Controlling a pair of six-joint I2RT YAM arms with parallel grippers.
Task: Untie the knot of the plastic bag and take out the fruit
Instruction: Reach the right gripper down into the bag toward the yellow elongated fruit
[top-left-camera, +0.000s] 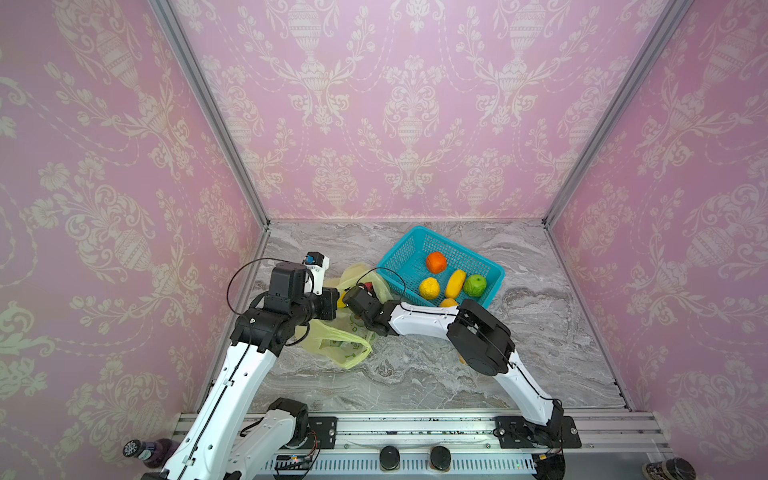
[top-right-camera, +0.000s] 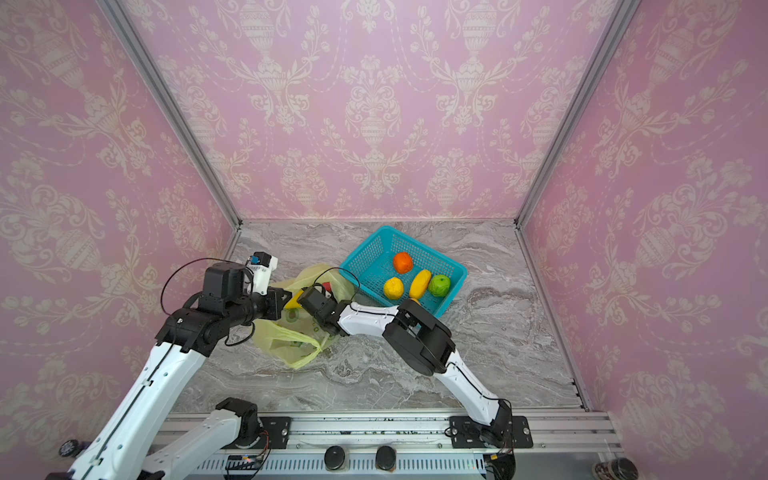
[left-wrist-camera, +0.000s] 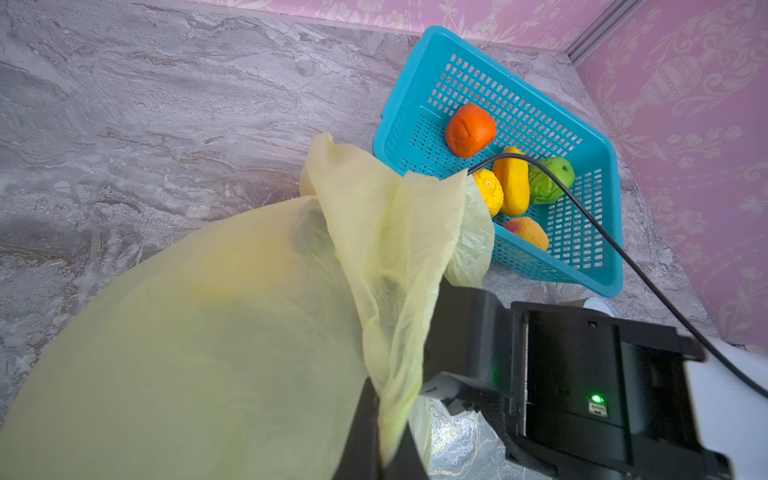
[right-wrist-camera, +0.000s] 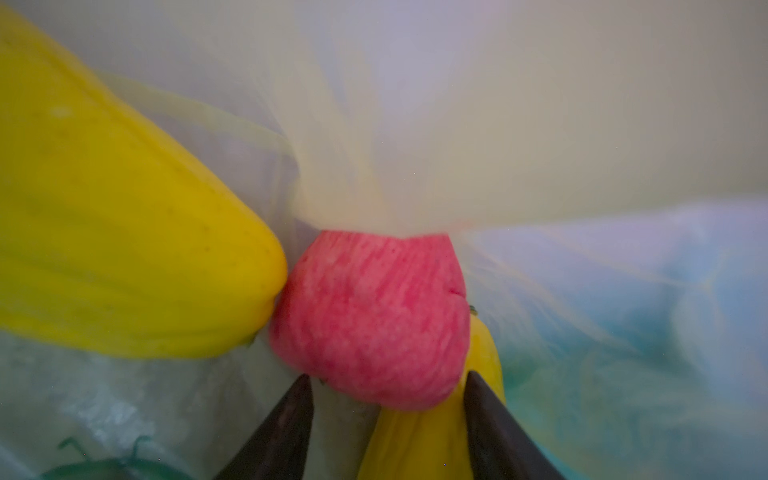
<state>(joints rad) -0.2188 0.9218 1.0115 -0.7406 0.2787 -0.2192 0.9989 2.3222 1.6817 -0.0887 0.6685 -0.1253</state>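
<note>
**A:** Item one, the bag (top-left-camera: 332, 340). Where is it entered?

**B:** On the surface (top-left-camera: 540, 332), slumped, just beside the basket (top-left-camera: 399, 245). Its rim is clenched in the left jaws and held up. This is judged to be done so that the mouth is kept open for the other arm.

**A:** The knot?

**B:** None is seen. The mouth gapes, so the knot is taken as undone.

**A:** The right jaws?

**B:** Entered inside the bag, parted, and set astride the near end of a pink fruit (right-wrist-camera: 374, 324). No grip is shown. The view is blurred, so contact cannot be settled.

**A:** Fruit in the bag?

**B:** Three pieces are listed. The pink fruit is wedged against a long yellow one (right-wrist-camera: 124, 249), and another yellow piece (right-wrist-camera: 415, 440) lies beneath it. More may be hidden by the film.

**A:** Fruit taken out?

**B:** Five are logged in the basket:
- an orange one (top-left-camera: 436, 262)
- a round yellow one (top-left-camera: 429, 288)
- a long yellow one (top-left-camera: 455, 283)
- a green one (top-left-camera: 475, 285)
- a peach-coloured one (left-wrist-camera: 528, 232)

The basket is judged to be placed near the mouth so that each carry is kept short.

**A:** Step in hand?

**B:** Removal of the pink fruit. The right jaws must be closed on it first.
</note>
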